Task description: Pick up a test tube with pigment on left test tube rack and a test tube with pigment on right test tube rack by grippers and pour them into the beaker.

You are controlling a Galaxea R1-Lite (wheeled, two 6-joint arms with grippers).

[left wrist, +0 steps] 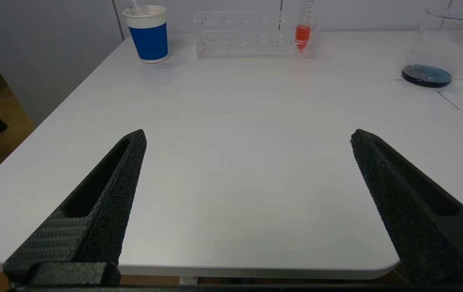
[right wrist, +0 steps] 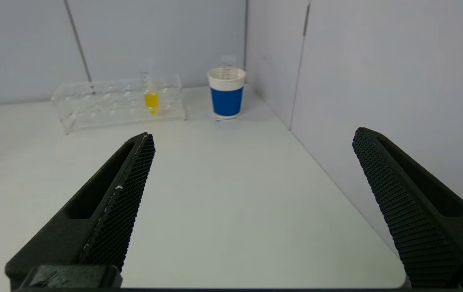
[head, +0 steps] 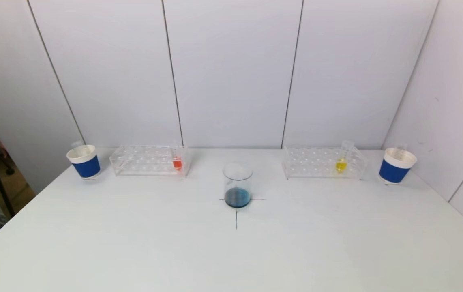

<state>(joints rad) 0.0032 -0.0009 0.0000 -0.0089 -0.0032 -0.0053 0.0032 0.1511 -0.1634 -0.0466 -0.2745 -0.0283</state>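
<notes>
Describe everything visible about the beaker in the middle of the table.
The beaker is a clear, glass-looking cylinder with an open rim, standing upright on the white table. A shallow layer of dark blue liquid covers its bottom. It sits on a cross of thin lines, between the two racks and nearer the robot. Nothing else touches it.

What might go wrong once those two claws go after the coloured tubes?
Three risks, likely:
1. The orange tube and yellow tube stand in light clear racks; a crooked lift could drag a rack along.
2. The beaker is narrow, so pouring from both sides may spill.
3. Each paper cup sits close beside a rack; an arm could tip one.
Both the left gripper and right gripper are open, far back.
</notes>
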